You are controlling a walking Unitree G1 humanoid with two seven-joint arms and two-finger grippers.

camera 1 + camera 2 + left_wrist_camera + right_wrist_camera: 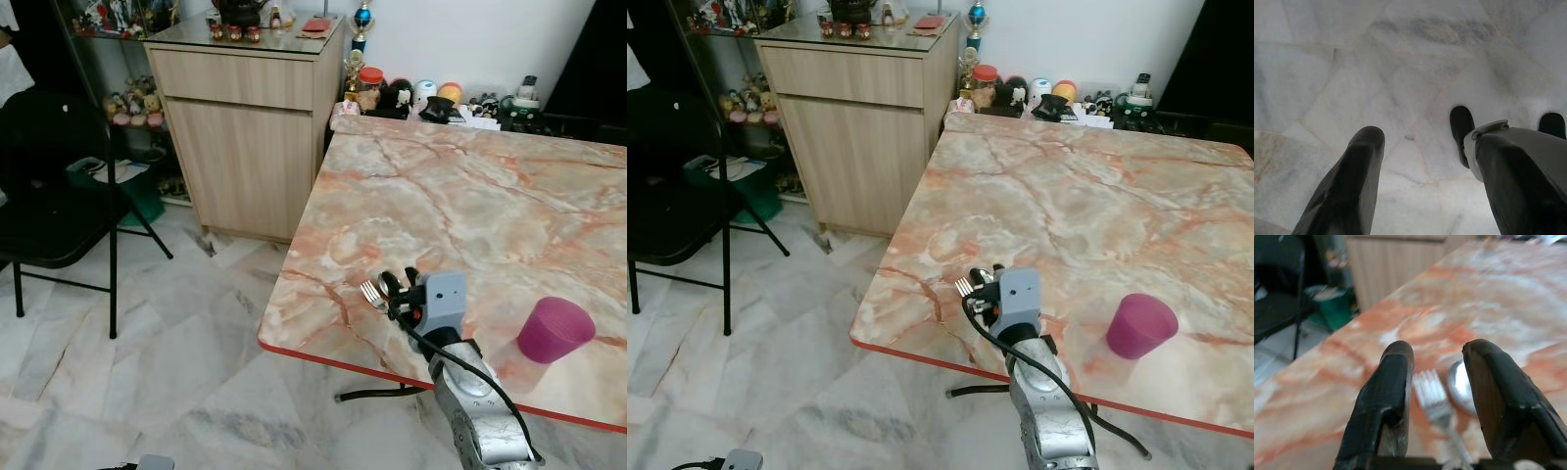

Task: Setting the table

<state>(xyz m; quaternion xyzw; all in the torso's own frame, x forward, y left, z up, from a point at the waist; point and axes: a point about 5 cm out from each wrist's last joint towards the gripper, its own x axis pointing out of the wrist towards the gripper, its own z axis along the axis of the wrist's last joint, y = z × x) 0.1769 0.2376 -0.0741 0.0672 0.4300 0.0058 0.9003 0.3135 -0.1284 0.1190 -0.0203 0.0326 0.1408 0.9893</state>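
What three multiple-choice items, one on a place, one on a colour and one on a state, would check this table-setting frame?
1. Where is the right gripper?
A. over the near edge of the marble table
B. at the wooden cabinet
C. down by the floor

2. What colour is the cup?
A. green
B. purple
C. white

3. What is between the right gripper's fingers?
A. nothing
B. the cup
C. a fork and a spoon

Key:
1 A, the eye views show it above the table's near edge.
2 B, it stands purple to the gripper's right.
3 A, the right wrist view shows the fork and spoon on the table beyond the fingers.
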